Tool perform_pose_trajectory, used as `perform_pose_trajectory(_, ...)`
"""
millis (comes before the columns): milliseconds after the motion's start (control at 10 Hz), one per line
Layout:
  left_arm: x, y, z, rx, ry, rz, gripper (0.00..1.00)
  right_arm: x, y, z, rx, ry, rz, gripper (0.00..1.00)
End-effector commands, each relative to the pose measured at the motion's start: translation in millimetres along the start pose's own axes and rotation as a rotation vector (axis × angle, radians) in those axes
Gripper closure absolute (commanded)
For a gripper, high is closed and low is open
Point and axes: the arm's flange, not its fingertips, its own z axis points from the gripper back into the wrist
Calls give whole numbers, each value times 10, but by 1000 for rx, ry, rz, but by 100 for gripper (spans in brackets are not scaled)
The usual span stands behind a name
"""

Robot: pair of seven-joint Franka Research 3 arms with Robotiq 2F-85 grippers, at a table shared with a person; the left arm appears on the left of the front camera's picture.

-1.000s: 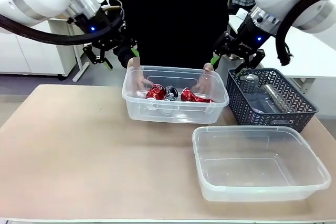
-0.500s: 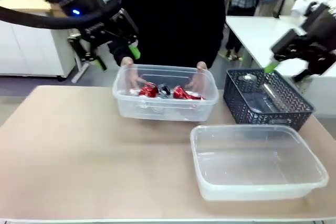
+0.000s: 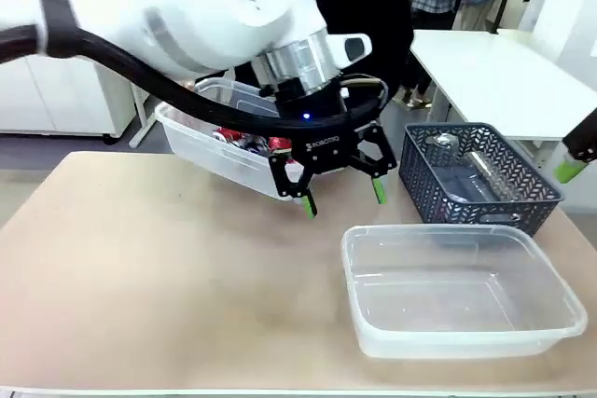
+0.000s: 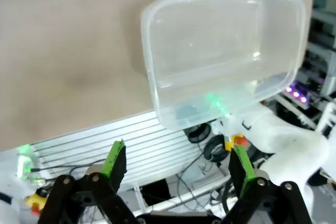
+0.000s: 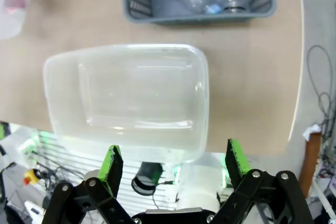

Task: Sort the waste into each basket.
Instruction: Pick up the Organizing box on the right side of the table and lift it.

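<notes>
L arm [image 3: 187,16] swung to centre; can tub [image 3: 201,148] now tilted, moved left.
L fingers [image 3: 308,204] spread, empty, over tabletop [image 3: 140,267] nr empty tub [image 3: 448,230]; R fingers [image 5: 112,166] spread, backed off right; cans [image 3: 244,142] sorted in their tub, prob lifted; bottles [image 3: 485,170] wait in dark basket [image 3: 522,212].
</notes>
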Motion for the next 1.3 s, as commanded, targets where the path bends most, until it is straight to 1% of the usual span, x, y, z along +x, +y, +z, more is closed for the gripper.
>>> perform_pose_trajectory(0, -190, 421, 518, 2, -45, 20, 0, 41, 89, 38, 32, 7, -12, 0)
perform_pose_trajectory(100, -190, 421, 518, 2, -45, 20, 0, 41, 89, 38, 32, 7, -12, 0)
perform_pose_trajectory(200, 14, 112, 162, -2, -13, 14, 0, 9, 22, 4, 5, 1, 3, 0)
perform_pose_trajectory(300, 29, 102, -30, 36, -52, 11, 0, 107, -37, -246, -24, 59, 14, 0)
perform_pose_trajectory(400, 60, 25, -301, 73, -22, -6, 0, 112, -180, -527, -62, 141, -7, 0)
perform_pose_trajectory(600, 143, -157, -720, 155, -23, -4, 0, -28, -386, -1015, -80, 260, -38, 0)
perform_pose_trajectory(700, 162, -241, -888, 212, -26, -6, 0, -104, -466, -1277, -39, 319, -34, 0)
perform_pose_trajectory(800, 165, -295, -1012, 247, -24, -4, 0, -172, -552, -1496, -48, 371, -71, 0)
perform_pose_trajectory(900, 154, -337, -1131, 261, -6, -15, 0, -255, -600, -1667, -23, 409, -83, 0)
perform_pose_trajectory(1000, 153, -351, -1261, 308, -44, 6, 0, -329, -623, -1803, -22, 433, -102, 0)
perform_pose_trajectory(1100, 148, -352, -1403, 355, -62, 21, 0, -385, -637, -1938, 14, 445, -105, 0)
perform_pose_trajectory(1200, 130, -343, -1498, 381, -71, 26, 0, -418, -656, -2018, 11, 444, -128, 0)
